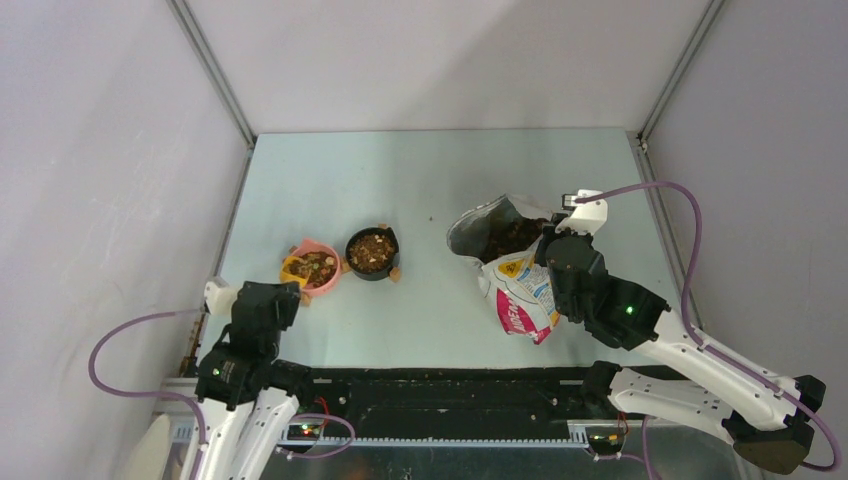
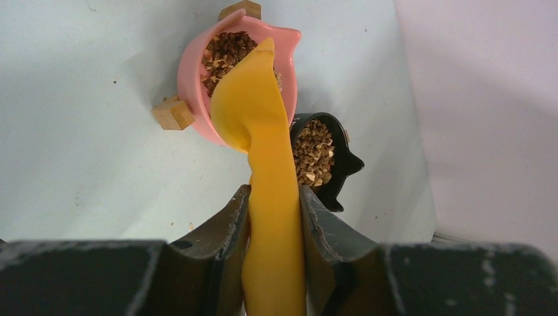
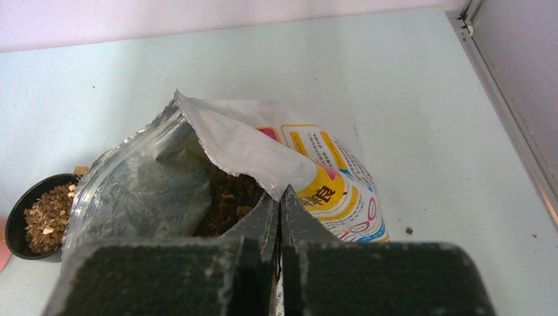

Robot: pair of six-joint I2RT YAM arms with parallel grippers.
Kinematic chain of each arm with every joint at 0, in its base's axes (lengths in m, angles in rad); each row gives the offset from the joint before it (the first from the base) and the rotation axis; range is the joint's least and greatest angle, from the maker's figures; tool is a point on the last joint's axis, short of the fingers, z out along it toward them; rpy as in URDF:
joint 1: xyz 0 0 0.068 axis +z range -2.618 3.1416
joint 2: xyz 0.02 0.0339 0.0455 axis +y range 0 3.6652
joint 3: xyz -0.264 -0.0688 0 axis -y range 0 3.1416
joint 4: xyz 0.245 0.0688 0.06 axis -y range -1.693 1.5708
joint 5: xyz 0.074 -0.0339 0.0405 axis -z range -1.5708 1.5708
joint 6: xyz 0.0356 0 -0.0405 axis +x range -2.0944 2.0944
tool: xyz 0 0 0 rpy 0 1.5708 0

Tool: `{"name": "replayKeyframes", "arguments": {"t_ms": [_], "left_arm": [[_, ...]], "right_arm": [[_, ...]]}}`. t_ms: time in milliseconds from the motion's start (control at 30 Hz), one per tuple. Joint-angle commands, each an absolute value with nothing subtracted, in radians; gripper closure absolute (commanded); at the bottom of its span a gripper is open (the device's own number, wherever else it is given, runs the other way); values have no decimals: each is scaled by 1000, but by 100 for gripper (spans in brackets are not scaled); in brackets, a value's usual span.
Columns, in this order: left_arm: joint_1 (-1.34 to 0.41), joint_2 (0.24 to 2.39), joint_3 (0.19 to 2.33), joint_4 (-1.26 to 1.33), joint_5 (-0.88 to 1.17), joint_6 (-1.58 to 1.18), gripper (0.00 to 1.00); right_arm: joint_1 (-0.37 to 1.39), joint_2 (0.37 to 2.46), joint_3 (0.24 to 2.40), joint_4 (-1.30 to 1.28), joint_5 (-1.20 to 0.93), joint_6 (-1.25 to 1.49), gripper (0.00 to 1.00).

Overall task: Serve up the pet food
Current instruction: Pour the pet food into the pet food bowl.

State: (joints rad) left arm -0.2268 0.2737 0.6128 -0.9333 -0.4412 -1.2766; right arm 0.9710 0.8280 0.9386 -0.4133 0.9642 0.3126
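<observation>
Over the pink bowl (image 2: pixel 191 79): your left gripper (image 2: pixel 275 194) is holding the scoop (image 2: pixel 253 112).
Bag (image 3: pixel 329 191): your right gripper (image 3: pixel 281 197) is pinching it.
Pet food (image 2: pixel 227 49): filling pink and black bowl (image 2: pixel 342 151); nearly done.

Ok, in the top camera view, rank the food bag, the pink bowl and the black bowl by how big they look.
1. the food bag, clearly largest.
2. the pink bowl and the black bowl: they look about alike, so I won't rank one over the other.

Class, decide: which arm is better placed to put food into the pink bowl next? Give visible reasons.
Left. The left gripper clamps the yellow scoop, whose tip hangs over the pink bowl. The right gripper is shut on the bag rim.
</observation>
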Motion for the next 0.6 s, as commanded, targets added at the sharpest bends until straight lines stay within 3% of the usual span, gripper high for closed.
{"name": "replayKeyframes", "arguments": {"t_ms": [0, 567], "left_arm": [[-220, 331, 667, -911, -444, -1242, 100], [-218, 487, 731, -894, -419, -1148, 100]], "right_arm": [[969, 810, 972, -276, 998, 316, 100], [969, 807, 972, -278, 998, 317, 100]]}}
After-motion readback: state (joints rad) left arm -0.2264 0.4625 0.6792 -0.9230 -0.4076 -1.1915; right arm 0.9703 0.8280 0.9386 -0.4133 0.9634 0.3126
